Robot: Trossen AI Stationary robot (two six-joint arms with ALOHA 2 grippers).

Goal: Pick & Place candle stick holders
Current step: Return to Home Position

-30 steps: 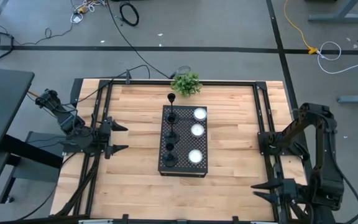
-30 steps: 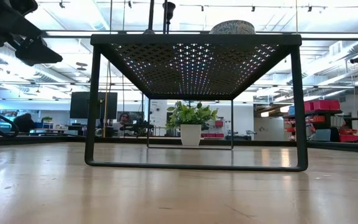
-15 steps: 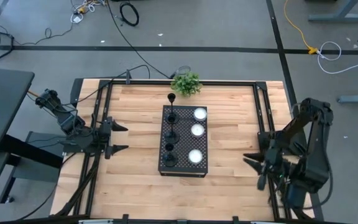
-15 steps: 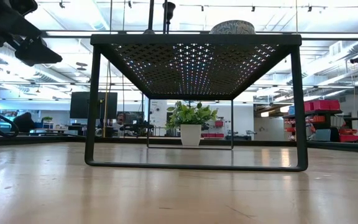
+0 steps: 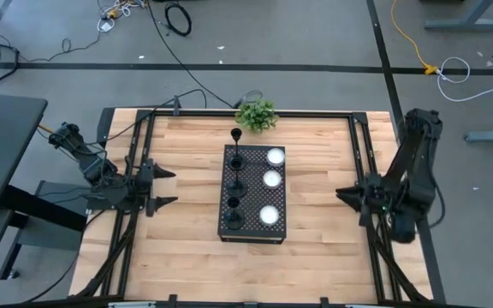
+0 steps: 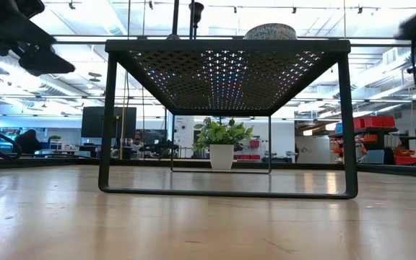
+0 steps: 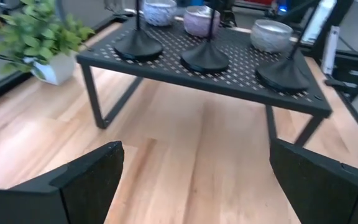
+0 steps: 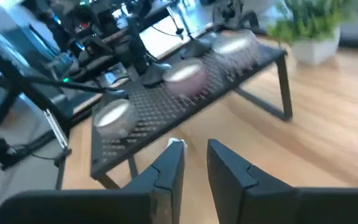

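Flanking the black perforated metal shelf [image 5: 252, 232] bearing three slender black candle stick holders [image 7: 205, 59], left gripper [image 5: 175, 189] holds jaws wide, right gripper [image 8: 194, 148] narrow

3 black candle stick holders [image 5: 235, 185] stand upright in a row atop the shelf [image 5: 253, 229].
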